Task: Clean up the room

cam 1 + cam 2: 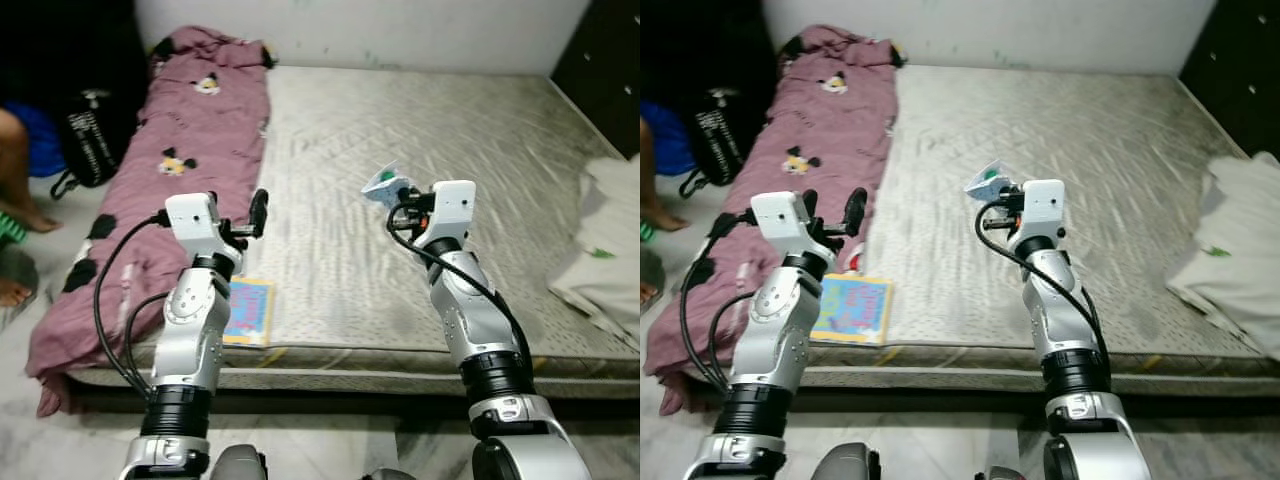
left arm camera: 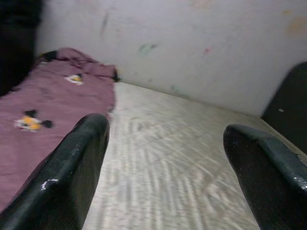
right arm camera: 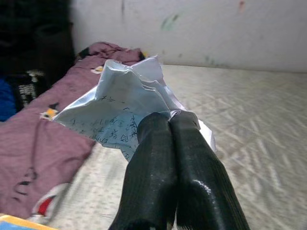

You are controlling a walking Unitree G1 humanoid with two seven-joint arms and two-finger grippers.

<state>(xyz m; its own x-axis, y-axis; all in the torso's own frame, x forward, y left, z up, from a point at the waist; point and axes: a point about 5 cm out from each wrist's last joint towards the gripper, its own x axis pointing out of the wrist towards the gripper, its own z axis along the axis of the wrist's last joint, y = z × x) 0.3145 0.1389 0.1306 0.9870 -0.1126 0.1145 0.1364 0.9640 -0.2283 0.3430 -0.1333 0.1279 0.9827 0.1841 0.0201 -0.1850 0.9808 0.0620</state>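
Crumpled white paper with blue handwriting (image 3: 120, 108) sits clamped in the right gripper (image 3: 168, 122) above the grey mattress's (image 1: 420, 150) front edge; left gripper (image 2: 165, 139) jaws gape empty.

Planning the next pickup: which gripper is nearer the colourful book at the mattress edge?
Left. The left gripper hovers well above the book; the right gripper, shut on crumpled paper, is farther right.

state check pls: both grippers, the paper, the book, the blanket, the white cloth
Left gripper: open, holding nothing, raised above the mattress.
Right gripper: shut on the crumpled paper, raised above the mattress.
Crumpled paper: pinched between the fingers, off the mattress.
Book: closed, flat at the mattress's front edge.
Purple blanket: rumpled, spread along the left side.
White cloth: bunched at the right edge.
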